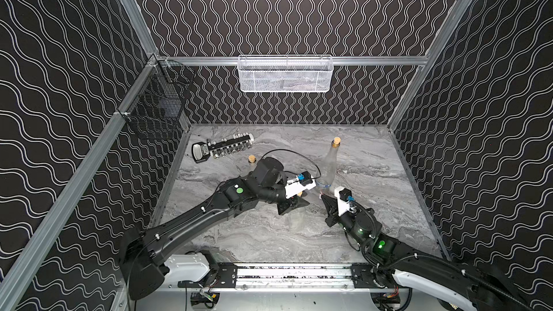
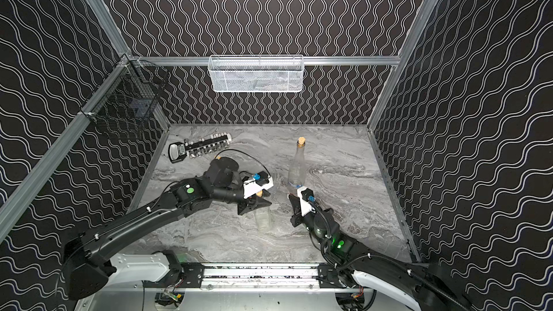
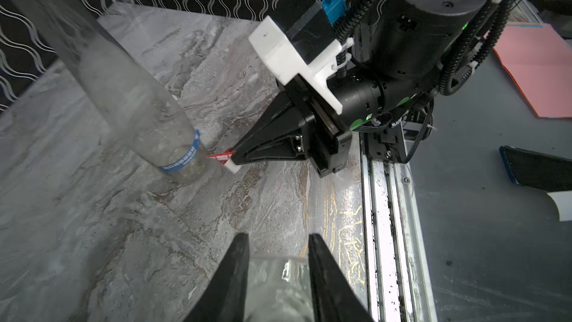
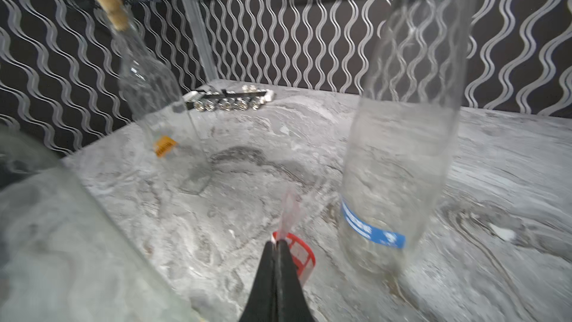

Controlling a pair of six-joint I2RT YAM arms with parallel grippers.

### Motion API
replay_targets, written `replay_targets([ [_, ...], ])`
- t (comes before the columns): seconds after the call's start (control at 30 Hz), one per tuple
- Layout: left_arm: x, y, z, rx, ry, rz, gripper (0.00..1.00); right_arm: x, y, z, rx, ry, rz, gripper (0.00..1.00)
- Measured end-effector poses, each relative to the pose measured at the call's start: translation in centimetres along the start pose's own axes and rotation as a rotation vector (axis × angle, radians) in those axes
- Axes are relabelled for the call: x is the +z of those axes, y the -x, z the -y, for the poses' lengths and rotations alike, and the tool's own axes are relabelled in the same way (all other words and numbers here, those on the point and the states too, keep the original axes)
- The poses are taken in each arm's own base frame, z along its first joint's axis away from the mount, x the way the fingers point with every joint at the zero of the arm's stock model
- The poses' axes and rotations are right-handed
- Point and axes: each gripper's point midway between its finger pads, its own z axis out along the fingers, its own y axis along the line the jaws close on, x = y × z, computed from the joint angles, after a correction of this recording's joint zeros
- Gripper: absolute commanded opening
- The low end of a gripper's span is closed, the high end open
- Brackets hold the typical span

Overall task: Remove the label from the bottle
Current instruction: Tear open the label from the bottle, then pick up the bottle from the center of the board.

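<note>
One tall corked bottle (image 1: 330,166) upright, neck up, long axis vertical

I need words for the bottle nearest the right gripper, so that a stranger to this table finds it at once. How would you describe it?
On the grey marbled tabletop, look right of centre, just beyond the tip of the right gripper. A tall clear bottle stands there, corked. Only it has a narrow blue band around its base; the neighbouring bottle wears an orange tag.
</note>
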Motion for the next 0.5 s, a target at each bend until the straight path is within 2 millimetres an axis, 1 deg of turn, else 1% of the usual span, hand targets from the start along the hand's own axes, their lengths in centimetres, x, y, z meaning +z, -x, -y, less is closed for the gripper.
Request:
replay_targets([
  [0.1,-2.6,1.9,-0.4,0.008,0.076,0.052,0.0,-0.2,1.2,-1.5,0.025,0.07,-0.025,0.0],
  [0.17,-4.5,2.9,-0.6,0.005,0.126,0.077,0.0,-0.4,1.2,-2.2,0.036,0.107,-0.061,0.0],
  [0.23,-6.5,3.4,-0.7,0.0,0.181,0.086,0.0,-0.5,0.7,-2.8,0.043,0.137,-0.103,0.0],
  [0.33,-9.2,3.3,-1.2,-0.026,0.271,0.08,0.0,-0.7,-0.6,-3.2,0.054,0.162,-0.162,0.0],
  [0.43,-11.3,2.0,-2.4,-0.08,0.394,0.044,0.0,-0.5,-1.7,-3.5,0.055,0.181,-0.206,0.0],
  [0.5,-12.2,1.1,-3.4,-0.118,0.471,0.019,0.0,-0.4,-2.3,-3.7,0.055,0.189,-0.23,0.0],
])
